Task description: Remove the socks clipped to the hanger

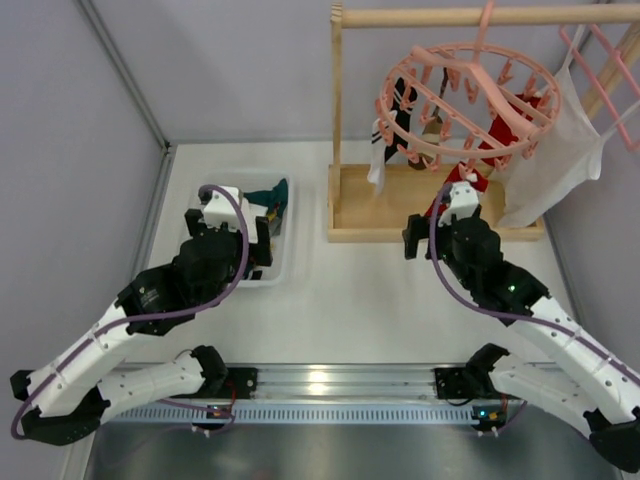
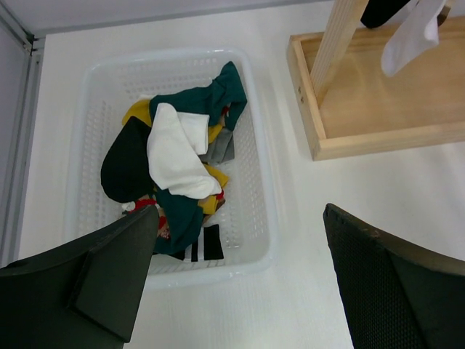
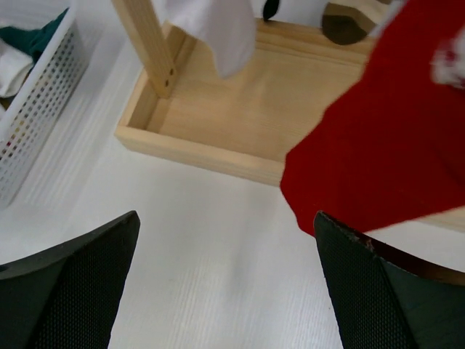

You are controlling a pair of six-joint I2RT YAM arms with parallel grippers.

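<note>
Gaping wide, R gripper (image 3: 225, 218) grips nothing; red fabric sock (image 3: 378, 123) hangs just by one finger, contact unclear. L gripper (image 2: 241, 211) wide open, empty, above white plastic basket (image 2: 265, 218).

A white basket (image 2: 167, 57) sits left of the wooden stand (image 1: 370, 203).

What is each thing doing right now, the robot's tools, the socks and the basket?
left tool: open, empty, above the basket.
right tool: open, empty, by the red sock.
hanger: hung on the wooden bar, socks clipped on.
red sock: hanging from the hanger.
basket: holding a heap of socks.
</note>
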